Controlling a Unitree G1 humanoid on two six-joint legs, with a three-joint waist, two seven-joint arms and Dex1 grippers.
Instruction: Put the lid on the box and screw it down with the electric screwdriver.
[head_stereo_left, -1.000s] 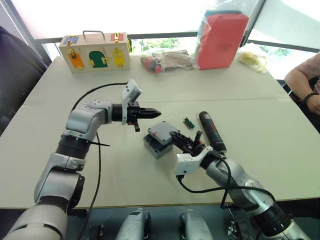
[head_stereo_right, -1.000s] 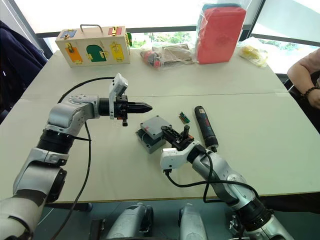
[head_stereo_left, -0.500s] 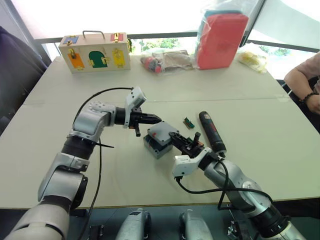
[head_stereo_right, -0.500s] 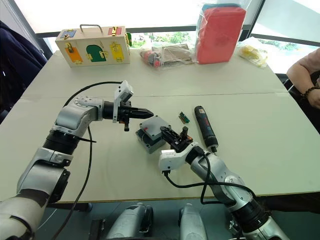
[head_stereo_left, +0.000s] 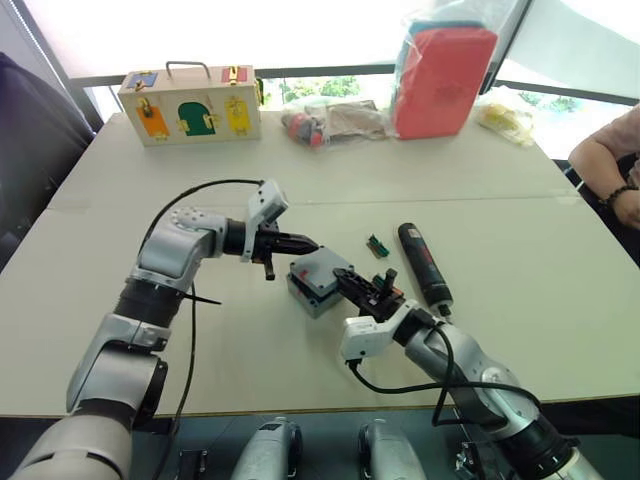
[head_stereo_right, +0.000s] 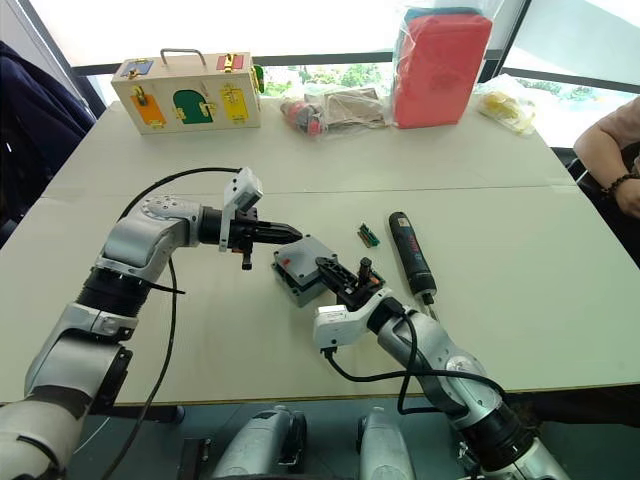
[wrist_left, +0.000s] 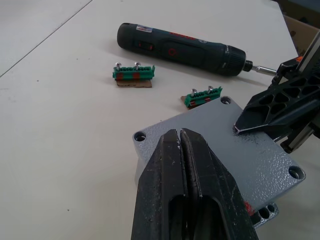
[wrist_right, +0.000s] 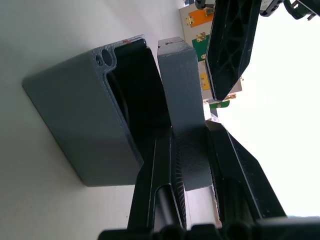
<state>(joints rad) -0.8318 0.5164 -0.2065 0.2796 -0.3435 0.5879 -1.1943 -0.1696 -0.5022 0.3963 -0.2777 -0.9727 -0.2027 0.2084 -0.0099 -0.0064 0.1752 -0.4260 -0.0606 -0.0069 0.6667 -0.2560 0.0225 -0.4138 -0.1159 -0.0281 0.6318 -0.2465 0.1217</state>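
Nearer now, closed left gripper (wrist_left: 181, 145) tops the lid (wrist_left: 220, 150) pinched by right gripper (wrist_right: 190, 145), hiding the box (wrist_right: 80, 125) opening

The flat square grey plastic lid (wrist_left: 227, 150) has a finely pebbled, matt finish. The deeper grey plastic box (wrist_right: 85, 130) under it looks smooth and dull on its outer walls. The slim black and dark-red electric screwdriver (wrist_left: 180, 48) has a matt plastic body and a thin bright metal bit. Two small green plastic blocks (wrist_left: 133, 75) carry shiny metal screws. The left gripper (wrist_left: 182, 150) has black, slightly glossy plastic fingers; the right gripper (wrist_right: 190, 150) looks alike. The pale surface (head_stereo_left: 520, 230) is smooth and matt. The wooden case with coloured doors (head_stereo_left: 190, 105) has brass-coloured metal fittings.
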